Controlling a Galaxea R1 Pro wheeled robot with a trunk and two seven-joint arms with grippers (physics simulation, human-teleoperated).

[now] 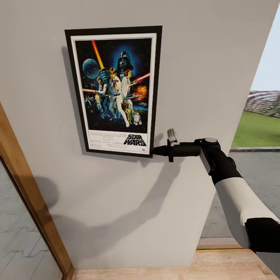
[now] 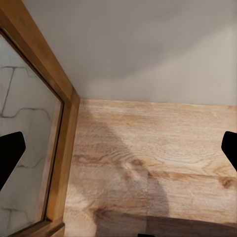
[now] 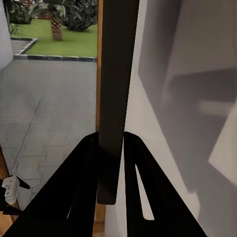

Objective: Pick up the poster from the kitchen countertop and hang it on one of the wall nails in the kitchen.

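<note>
The Star Wars poster [image 1: 114, 91] is held a little off the light grey wall [image 1: 194, 58], upright and a little tilted. My right gripper [image 1: 155, 151] is shut on its lower right corner, the arm reaching in from the right. In the right wrist view the black frame edge [image 3: 116, 74] runs between the two dark fingers [image 3: 79, 187]. A wall nail is hidden, and the kitchen countertop is out of view. My left gripper [image 2: 120, 153] hangs open over the wooden floor [image 2: 148, 158], holding nothing.
A wooden door frame [image 1: 27, 194] with a glass pane [image 1: 19, 241] stands to the left of the wall. The wall ends at the right, where paving and a lawn [image 1: 256, 128] show outside. Wooden floor [image 1: 175, 268] runs along the wall's foot.
</note>
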